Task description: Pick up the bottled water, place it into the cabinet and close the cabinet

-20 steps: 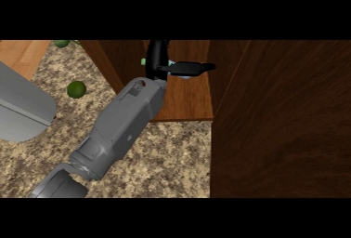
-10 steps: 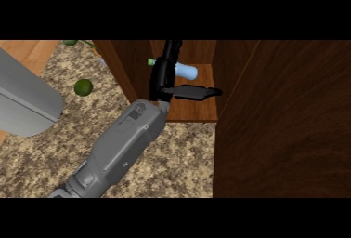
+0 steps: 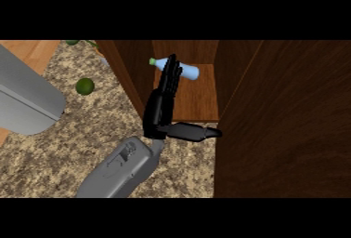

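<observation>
A: Status?
B: My left hand (image 3: pixel 163 109) has fingers (image 3: pixel 170 74) straight, released, tips at the clear plastic green-capped water bottle (image 3: pixel 179 68). It lies inside the dark wooden cabinet (image 3: pixel 198 100).
A: Remaining?
B: Brown door (image 3: pixel 284 121) not yet closed.

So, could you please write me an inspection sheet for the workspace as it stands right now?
Surface: speckled granite counter, bare where it shows.
Job's things: bottled water lies on its side on the wooden cabinet shelf, green cap pointing left; cabinet door stands open at the right.
Clutter: a green round fruit on the counter; more green bits at the top edge, too cut off to name.
Hands: one black hand reaches into the cabinet, fingers straight beside the bottle, thumb out to the right; it is the left hand. No other hand seen.
Cables: nothing seen.
Surroundings: a grey appliance at the left.
</observation>
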Robot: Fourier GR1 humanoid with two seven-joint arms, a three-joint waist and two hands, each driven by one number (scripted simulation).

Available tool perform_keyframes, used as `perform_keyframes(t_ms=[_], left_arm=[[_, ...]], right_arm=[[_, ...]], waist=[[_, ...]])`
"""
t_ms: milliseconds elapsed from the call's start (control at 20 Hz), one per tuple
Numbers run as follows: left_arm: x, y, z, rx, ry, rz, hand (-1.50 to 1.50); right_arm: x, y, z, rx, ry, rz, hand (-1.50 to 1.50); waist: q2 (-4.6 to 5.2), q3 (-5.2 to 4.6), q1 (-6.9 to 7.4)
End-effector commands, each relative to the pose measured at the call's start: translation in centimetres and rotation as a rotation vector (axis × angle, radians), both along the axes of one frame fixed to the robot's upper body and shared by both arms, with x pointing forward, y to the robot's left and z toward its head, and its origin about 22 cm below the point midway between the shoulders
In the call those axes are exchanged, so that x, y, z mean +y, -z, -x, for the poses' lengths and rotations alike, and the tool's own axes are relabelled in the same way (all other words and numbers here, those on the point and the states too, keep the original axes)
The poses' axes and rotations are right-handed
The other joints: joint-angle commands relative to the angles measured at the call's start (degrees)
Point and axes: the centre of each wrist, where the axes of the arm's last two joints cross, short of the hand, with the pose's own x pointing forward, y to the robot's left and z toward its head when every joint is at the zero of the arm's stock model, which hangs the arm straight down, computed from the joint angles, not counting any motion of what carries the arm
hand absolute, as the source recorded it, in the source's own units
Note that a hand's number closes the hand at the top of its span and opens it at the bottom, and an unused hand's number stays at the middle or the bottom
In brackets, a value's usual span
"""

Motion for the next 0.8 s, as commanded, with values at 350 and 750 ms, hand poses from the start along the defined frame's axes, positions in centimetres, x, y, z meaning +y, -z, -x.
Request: perform_keyframes(t_ms=[350,750], left_arm=[[4.3,0.8,6.9,0.017,-0.003,0.047,-1.5],[7.8,1.0,10.7,0.032,-0.03,0.051,-1.5]], right_arm=[[2.3,-3.8,-0.8,0.052,-0.273,0.138,1.5],[5.5,-4.0,-0.9,0.073,-0.421,0.129,1.5]], waist=[[0.26,-0.04,0.13],[0.18,-0.07,-0.62]])
